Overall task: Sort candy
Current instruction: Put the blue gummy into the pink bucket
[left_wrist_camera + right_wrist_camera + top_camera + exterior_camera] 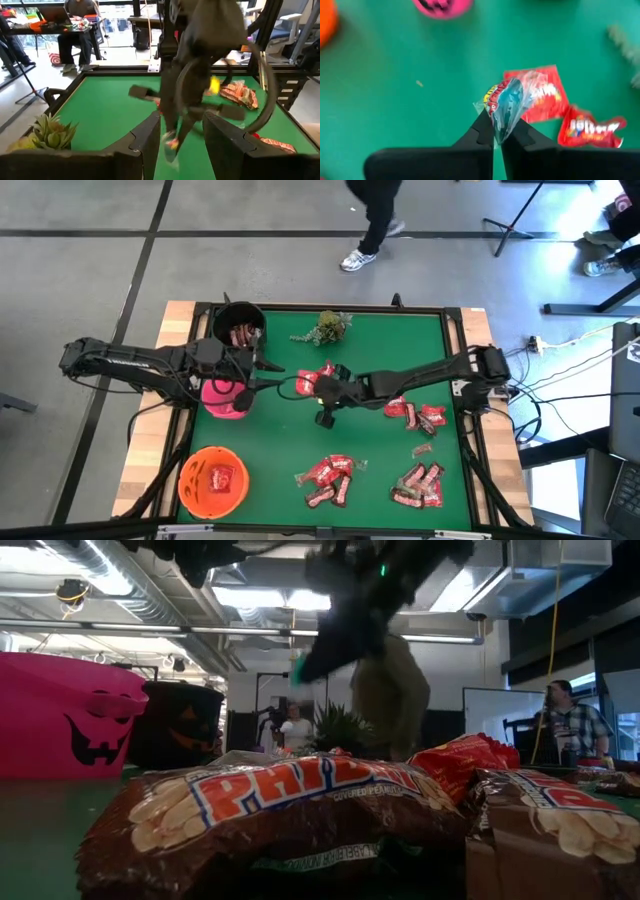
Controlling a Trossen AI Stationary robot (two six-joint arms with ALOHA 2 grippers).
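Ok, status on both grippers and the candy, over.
Right gripper shut on a candy packet, lifted over mid-table. Left gripper part open, empty, by the pink bowl. Candy piles remain; nothing blocking.

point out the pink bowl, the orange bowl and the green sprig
pink bowl [222, 402], high view, its rim
orange bowl [190, 470], high view, its rim
green sprig [330, 326], high view, middle of its leaves

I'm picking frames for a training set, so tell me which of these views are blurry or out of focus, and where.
Low view: the nearest brown candy bar is soft, and the arm overhead is smeared. Left wrist view: the right arm ahead is motion-blurred. Right wrist view: the pink bowl is soft, while the packet pinched in the right hand reads sharper. High view: evenly sharp.
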